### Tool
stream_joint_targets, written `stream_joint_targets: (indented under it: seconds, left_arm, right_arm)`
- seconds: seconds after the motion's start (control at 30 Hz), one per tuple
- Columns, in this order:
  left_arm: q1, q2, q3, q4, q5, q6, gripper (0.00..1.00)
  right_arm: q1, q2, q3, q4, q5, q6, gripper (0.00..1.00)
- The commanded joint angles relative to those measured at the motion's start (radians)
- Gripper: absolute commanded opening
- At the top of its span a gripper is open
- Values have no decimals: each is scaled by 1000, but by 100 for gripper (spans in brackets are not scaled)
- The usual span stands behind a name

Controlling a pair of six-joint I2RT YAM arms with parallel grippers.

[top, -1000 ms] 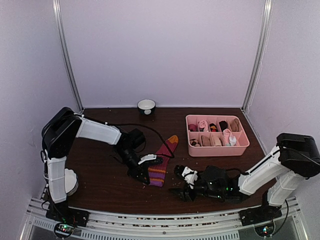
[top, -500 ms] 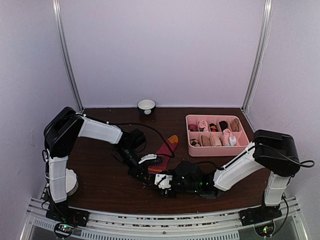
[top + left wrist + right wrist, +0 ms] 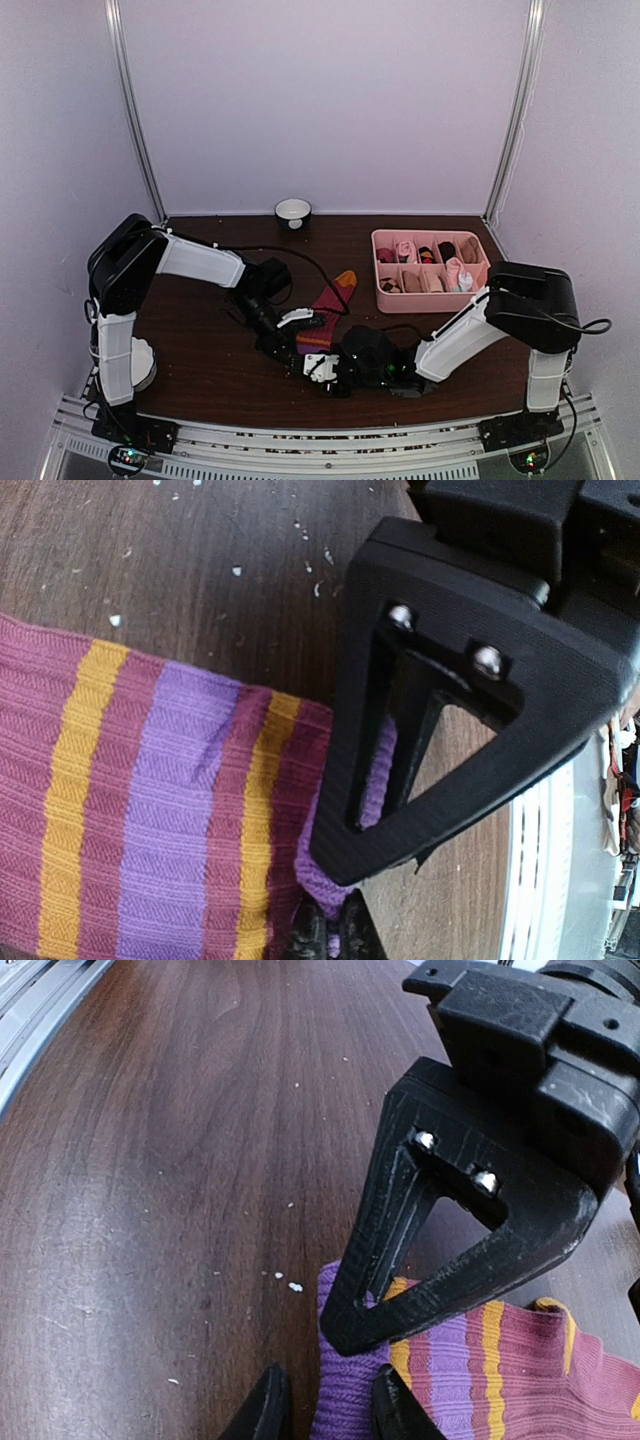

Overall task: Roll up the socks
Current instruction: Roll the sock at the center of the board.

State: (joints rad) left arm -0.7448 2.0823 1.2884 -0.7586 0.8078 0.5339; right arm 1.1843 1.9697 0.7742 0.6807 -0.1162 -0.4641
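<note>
The dark red sock [image 3: 328, 300] lies flat mid-table, its orange toe pointing to the back. Its purple and orange striped cuff fills the left wrist view [image 3: 150, 810] and shows in the right wrist view [image 3: 480, 1370]. My left gripper [image 3: 288, 342] [image 3: 332, 935] is shut on the purple cuff edge. My right gripper [image 3: 320, 366] [image 3: 328, 1405] is open just in front of it, with the cuff's edge lying between its fingertips [image 3: 265, 1405]. The two grippers nearly touch; each wrist view shows the other's black finger. Tan socks are in the pink tray.
A pink divided tray [image 3: 435, 303] of small rolled socks stands at the right. A white bowl [image 3: 293, 211] sits at the back edge. A white round object [image 3: 142, 362] lies by the left arm's base. The metal rail runs along the table's front.
My right arm has swung left across the table's front and brought its gripper up to the cuff beside the left gripper. The left gripper has barely moved.
</note>
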Motion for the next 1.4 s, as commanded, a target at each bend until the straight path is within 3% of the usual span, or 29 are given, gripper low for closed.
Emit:
stream_joint_targets:
  seconds: [0.0,0.13,0.37,0.57,0.63,0.8,0.97,1.17,1.37]
  left_arm:
    - [4,29,3,-26,-27,25,0]
    - [4,29,5,-29,-24,30,0]
    - [4,20,2,-30,-29,40,0]
    - [3,-55,-51,43,-83,40,42]
    - [5,-121,-103,114,-107,32,48]
    - [5,-269,-212,232,-101,62,50]
    - [-2,-283,-215,228,-97,95,46]
    - [-43,-301,-253,247,-101,116,40]
    - [-75,-318,-291,293,-166,131,40]
  right_arm:
    - [-11,26,-3,-5,6,30,28]
    - [-23,33,-3,-20,-7,47,25]
    - [-69,30,16,-125,-130,141,0]
    - [-103,5,16,-192,-288,292,0]
    - [-114,6,15,-208,-349,358,0]
    - [-140,31,11,-205,-479,556,0]
    - [-179,92,58,-258,-599,736,0]
    - [-227,165,129,-389,-644,832,0]
    - [-268,199,100,-324,-672,921,0]
